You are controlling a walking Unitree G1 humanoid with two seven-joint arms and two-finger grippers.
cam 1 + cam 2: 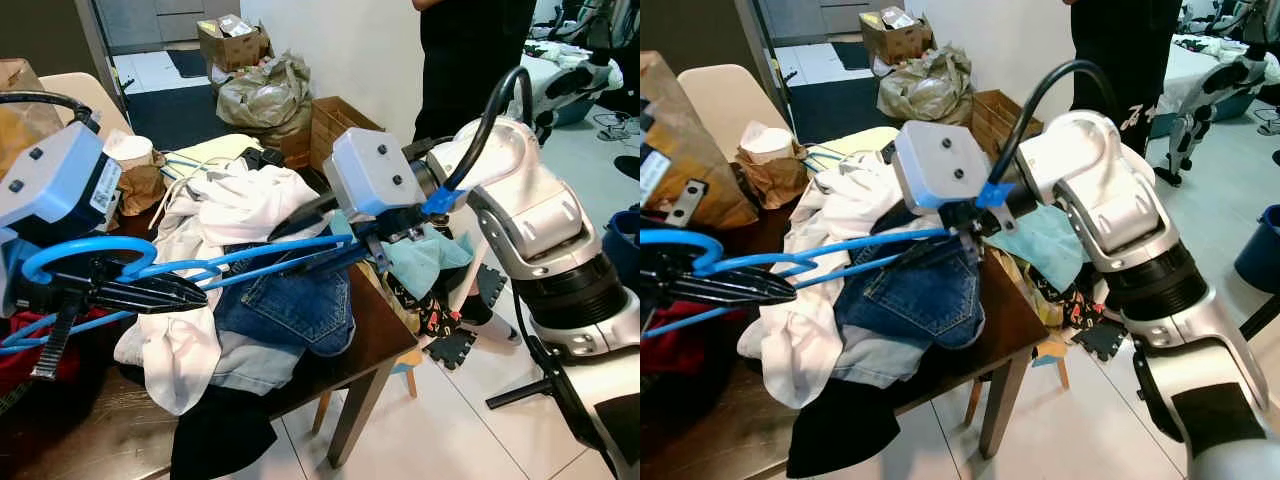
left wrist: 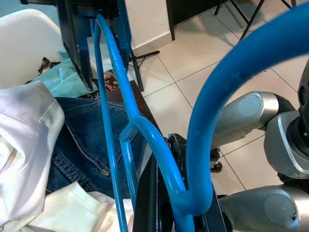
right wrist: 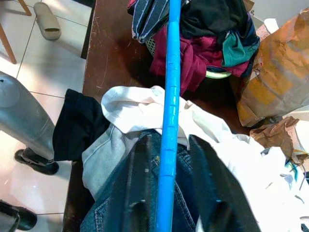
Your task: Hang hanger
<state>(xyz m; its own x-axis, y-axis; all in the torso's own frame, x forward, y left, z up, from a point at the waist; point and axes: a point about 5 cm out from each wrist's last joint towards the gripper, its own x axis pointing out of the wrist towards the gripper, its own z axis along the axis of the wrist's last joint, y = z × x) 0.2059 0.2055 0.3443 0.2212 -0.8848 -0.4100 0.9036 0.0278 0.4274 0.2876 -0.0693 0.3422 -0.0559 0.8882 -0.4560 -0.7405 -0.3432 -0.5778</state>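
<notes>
A blue plastic hanger [image 1: 250,255] is held level above a heap of clothes on the dark wooden table [image 1: 385,330]. My left gripper [image 1: 195,293] is at the left, shut on the hanger's neck just below the hook [image 1: 85,250]; the left wrist view shows that hook [image 2: 227,96] close up. From the right, my right gripper [image 1: 290,250] reaches in. Its black fingers [image 3: 137,193] are open and straddle the hanger's bar [image 3: 169,106] with a small gap on each side. Blue jeans [image 1: 290,305] and a white shirt [image 1: 230,200] lie directly beneath.
A person in black [image 1: 470,60] stands behind the table's right side. A brown paper bag [image 1: 690,150] and a beige chair [image 1: 720,95] are at the left. Cardboard boxes [image 1: 330,125] and a stuffed bag [image 1: 265,95] sit on the floor beyond. A basket of red clothes [image 3: 203,43] is on the table.
</notes>
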